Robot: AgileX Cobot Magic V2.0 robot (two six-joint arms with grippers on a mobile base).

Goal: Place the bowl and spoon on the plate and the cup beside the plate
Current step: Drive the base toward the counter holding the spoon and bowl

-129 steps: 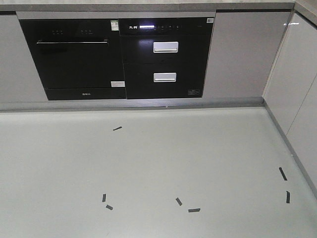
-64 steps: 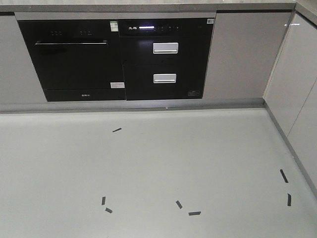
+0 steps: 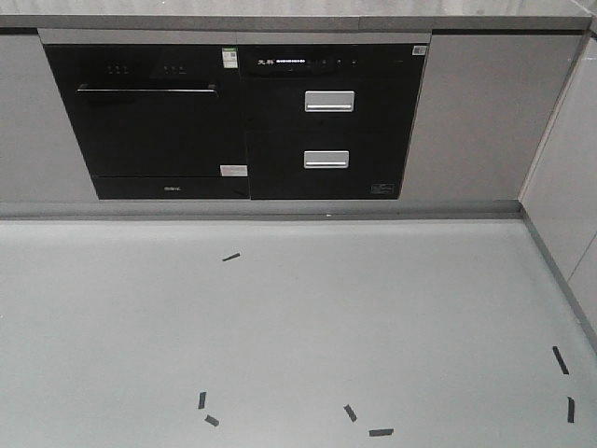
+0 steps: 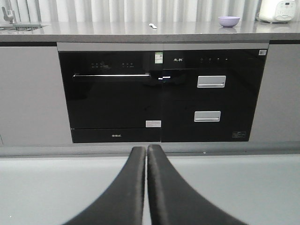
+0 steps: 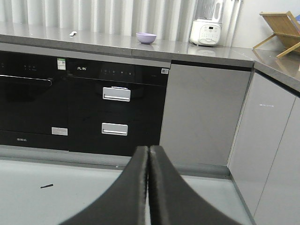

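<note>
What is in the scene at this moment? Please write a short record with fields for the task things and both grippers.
bowl: on the grey counter, upright
spoon: on the same counter, left of the bowl, apart from it
plate: not in view
cup: not in view
left gripper: shut, holding nothing
right gripper: shut, holding nothing
position: floor lies between both grippers and the cabinets
other: white appliance on the counter, right of the bowl; black tape marks on the floor
</note>
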